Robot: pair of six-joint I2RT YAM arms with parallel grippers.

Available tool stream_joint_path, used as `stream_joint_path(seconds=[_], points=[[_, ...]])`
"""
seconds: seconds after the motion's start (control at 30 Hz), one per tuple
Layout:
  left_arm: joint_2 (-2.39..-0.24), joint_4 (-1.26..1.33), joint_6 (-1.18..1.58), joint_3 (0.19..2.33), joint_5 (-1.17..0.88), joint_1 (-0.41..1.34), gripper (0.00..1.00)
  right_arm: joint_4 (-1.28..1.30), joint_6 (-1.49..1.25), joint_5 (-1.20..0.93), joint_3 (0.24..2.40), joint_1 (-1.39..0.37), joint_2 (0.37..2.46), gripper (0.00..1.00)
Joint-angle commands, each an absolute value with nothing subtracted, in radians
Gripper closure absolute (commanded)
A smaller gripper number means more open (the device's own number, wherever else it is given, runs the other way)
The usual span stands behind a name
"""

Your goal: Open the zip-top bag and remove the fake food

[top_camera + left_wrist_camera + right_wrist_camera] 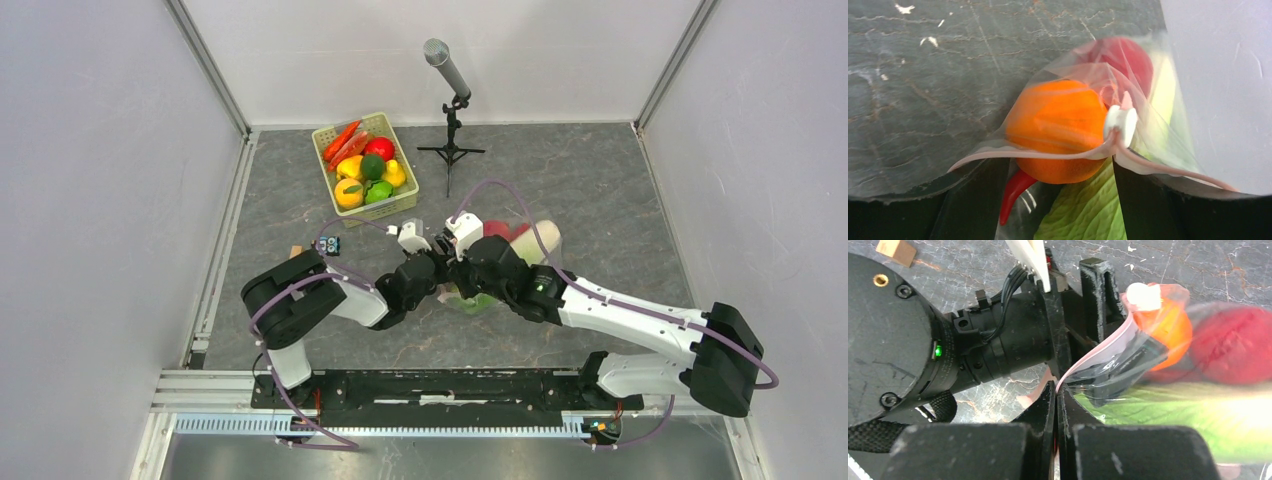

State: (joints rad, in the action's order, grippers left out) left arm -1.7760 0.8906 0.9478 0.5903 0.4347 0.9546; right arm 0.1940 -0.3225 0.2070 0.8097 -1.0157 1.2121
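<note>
clear zip-top bag [1173,135] with pale pink zip strip [1048,154], over an orange fruit [1058,120], red piece [1130,60] and green cabbage [1083,210].

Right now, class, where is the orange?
In the left wrist view, centre, the orange sits inside the zip-top bag, beside the white zip slider, above the green leaf.

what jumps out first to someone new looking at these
A bright orange bulging inside the clear zip-top bag at mid-table. The right gripper pinches the bag's pink zip strip, the left gripper open against the bag. At the back, a green basket of colourful toy produce stands near a microphone.
</note>
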Motion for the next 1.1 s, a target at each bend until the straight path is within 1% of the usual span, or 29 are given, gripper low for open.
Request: stream_joint_path(seconds=[0.0,0.1,0.2,0.27,0.37,0.43,0.57,0.73,0.93,1.07], points=[[-1.795,1.002,0.962,0.651,0.456,0.936,0.25,0.132,-0.371,0.072,0.833,-1.043,1.207,1.0],[-1.796,1.031,0.962,0.641,0.433,0.928,0.37,0.136,-0.374,0.099,0.823,-1.04,1.202,1.0],[-1.771,1.041,0.959,0.608,0.414,0.927,0.5,0.153,-0.377,0.182,0.81,-1.041,1.184,1.0],[-1.748,1.049,0.958,0.579,0.411,0.926,0.57,0.174,-0.377,0.253,0.807,-1.04,1.173,1.0],[-1.707,1.06,0.952,0.53,0.403,0.927,0.65,0.215,-0.384,0.36,0.807,-1.04,1.162,1.0],[-1.676,1.055,0.943,0.505,0.39,0.927,0.68,0.238,-0.393,0.423,0.805,-1.039,1.158,1.0],[-1.604,0.981,0.927,0.48,0.342,0.927,0.68,0.275,-0.412,0.527,0.805,-1.033,1.154,1.0],[-1.5,0.865,0.895,0.447,0.293,0.929,0.67,0.286,-0.402,0.598,0.805,-1.028,1.152,1.0],[-1.347,0.662,0.845,0.413,0.26,0.929,0.66,0.299,-0.377,0.641,0.8,-1.017,1.155,1.0],[-1.221,0.479,0.778,0.438,0.213,0.929,0.66,0.301,-0.36,0.664,0.784,-1.007,1.156,1.0]])
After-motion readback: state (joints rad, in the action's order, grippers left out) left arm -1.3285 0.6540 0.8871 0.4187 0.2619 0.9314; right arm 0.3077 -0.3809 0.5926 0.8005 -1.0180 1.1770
